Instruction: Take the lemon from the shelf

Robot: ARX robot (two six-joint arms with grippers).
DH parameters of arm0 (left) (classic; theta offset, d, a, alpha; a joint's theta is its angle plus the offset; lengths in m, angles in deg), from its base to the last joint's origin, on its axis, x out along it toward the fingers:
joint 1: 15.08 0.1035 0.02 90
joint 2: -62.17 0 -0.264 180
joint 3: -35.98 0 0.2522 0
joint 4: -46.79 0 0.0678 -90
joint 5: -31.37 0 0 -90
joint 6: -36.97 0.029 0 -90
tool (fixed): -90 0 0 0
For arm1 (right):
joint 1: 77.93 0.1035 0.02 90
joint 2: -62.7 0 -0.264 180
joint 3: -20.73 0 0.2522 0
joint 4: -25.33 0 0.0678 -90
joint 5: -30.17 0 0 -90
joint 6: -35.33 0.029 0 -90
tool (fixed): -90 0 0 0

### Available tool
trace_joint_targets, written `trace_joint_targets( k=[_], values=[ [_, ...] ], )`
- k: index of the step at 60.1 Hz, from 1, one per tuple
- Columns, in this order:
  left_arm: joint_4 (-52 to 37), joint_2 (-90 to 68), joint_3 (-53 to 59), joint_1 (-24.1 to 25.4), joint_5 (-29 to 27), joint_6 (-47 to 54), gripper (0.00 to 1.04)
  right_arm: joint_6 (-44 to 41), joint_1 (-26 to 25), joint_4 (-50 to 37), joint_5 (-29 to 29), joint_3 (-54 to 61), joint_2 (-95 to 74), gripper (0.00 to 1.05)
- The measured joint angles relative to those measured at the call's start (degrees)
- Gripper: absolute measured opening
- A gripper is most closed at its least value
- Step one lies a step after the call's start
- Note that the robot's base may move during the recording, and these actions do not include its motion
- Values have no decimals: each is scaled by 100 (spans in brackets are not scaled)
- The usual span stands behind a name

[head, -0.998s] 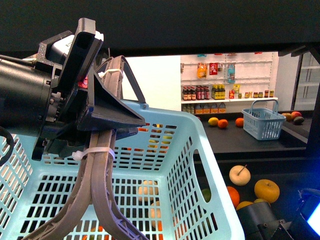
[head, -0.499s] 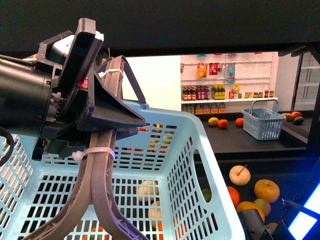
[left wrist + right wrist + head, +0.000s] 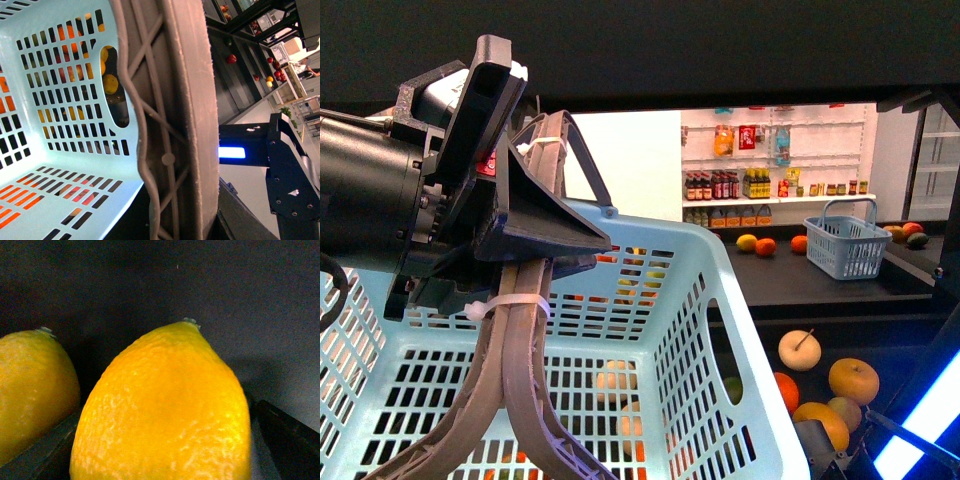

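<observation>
Quick count: two lemons [image 3: 165, 410] up close, two blue baskets [image 3: 670, 232], one near and one far, plus three loose fruits [image 3: 766, 247] left of the far one.

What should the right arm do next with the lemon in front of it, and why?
Probably close the right tool gently on the lemon. In the right wrist view the lemon sits centred, its dark fingers flank it, and a thin gap shows at one. A second lemon lies just beyond the other, so pushing further might nudge it.
</observation>
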Motion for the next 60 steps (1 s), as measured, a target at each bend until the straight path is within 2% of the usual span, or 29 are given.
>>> trace_joint_targets(
  k=[10, 13, 24, 32, 42, 52, 60],
  values=[
    [0, 0, 0, 0, 2, 0, 15, 7, 2, 13, -17, -28, -11, 69],
    [0, 0, 0, 0, 0, 0, 15, 7, 2, -11, -24, -7, -9, 66],
    [0, 0, 0, 0, 0, 0, 15, 22, -20, -61, -68, 382, 225, 65],
    [0, 0, 0, 0, 2, 0, 15, -535, -146, -444, 619, 1134, 769, 65],
    [0, 0, 0, 0, -2, 0, 15, -1025, -597, -866, 846, 1932, 1742, 65],
    [0, 0, 0, 0, -2, 0, 15, -1222, -1032, -1318, 621, 2728, 3106, 65],
    [0, 0, 0, -2, 7, 0, 15, -1384, -1078, -1458, -103, 3438, 4642, 65]
  ],
)
